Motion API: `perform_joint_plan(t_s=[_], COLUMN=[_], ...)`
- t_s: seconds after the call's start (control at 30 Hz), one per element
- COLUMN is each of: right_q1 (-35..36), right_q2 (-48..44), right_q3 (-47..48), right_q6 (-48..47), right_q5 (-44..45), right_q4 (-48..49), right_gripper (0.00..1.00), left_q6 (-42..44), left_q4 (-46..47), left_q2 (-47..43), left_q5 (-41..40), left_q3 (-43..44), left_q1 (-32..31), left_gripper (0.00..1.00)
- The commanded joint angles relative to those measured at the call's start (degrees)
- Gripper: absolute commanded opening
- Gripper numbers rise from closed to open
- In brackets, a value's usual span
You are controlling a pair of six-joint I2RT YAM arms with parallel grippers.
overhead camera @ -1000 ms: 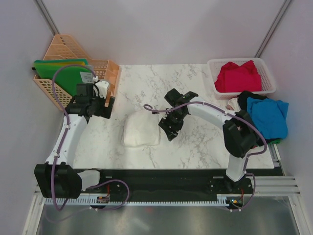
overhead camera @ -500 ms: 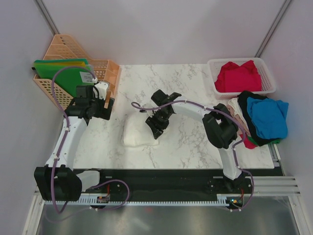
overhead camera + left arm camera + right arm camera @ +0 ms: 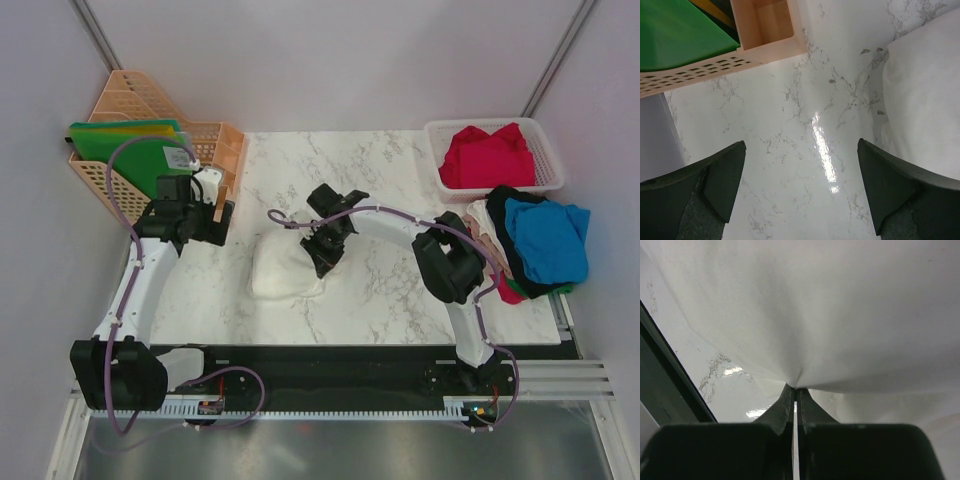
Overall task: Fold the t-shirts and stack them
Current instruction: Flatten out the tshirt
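Observation:
A folded white t-shirt [image 3: 283, 268] lies on the marble table left of centre. My right gripper [image 3: 322, 262] is at its right edge, shut on the cloth. The right wrist view shows the white t-shirt [image 3: 840, 315] puckering where my right gripper [image 3: 796, 389] pinches its edge. A red t-shirt [image 3: 487, 157] lies in the white basket [image 3: 548, 150] at the back right. Blue [image 3: 547, 238], black and pale t-shirts are piled at the right edge. My left gripper [image 3: 222, 215] hangs open over bare marble beside the peach basket. In the left wrist view my left gripper [image 3: 801, 160] has nothing between its jaws, with the white t-shirt [image 3: 925, 95] to its right.
A peach plastic basket [image 3: 215, 140] holding green folders [image 3: 135, 150] stands at the back left, close to the left gripper. Its corner [image 3: 765, 40] shows in the left wrist view. The dark rail [image 3: 330, 365] runs along the table's near edge.
The right arm swung left to the white t-shirt's right edge and its gripper closed on the cloth. The left arm has stayed in place.

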Motion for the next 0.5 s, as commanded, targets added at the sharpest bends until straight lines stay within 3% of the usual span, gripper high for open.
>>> perform_joint_plan(t_s=[0.0, 0.23, 0.47], right_q1=[0.15, -1.34, -6.70], right_q2=[-6.65, -10.27, -2.72], right_q3=[2.12, 11.61, 23.65], right_q6=[-0.78, -1.13, 2.64], right_q5=[3.37, 11.46, 19.26], right_q4=[1.64, 1.55, 6.19], right_gripper=[0.00, 0.00, 0.00], left_q6=[1.58, 1.75, 1.75], left_q4=[1.88, 1.79, 1.70], left_q2=[-0.38, 0.77, 0.24], left_q5=[0.13, 0.83, 1.27], left_q3=[-0.48, -0.22, -1.01], left_q1=[0.29, 0.29, 0.21], left_gripper=[1.00, 1.00, 1.00])
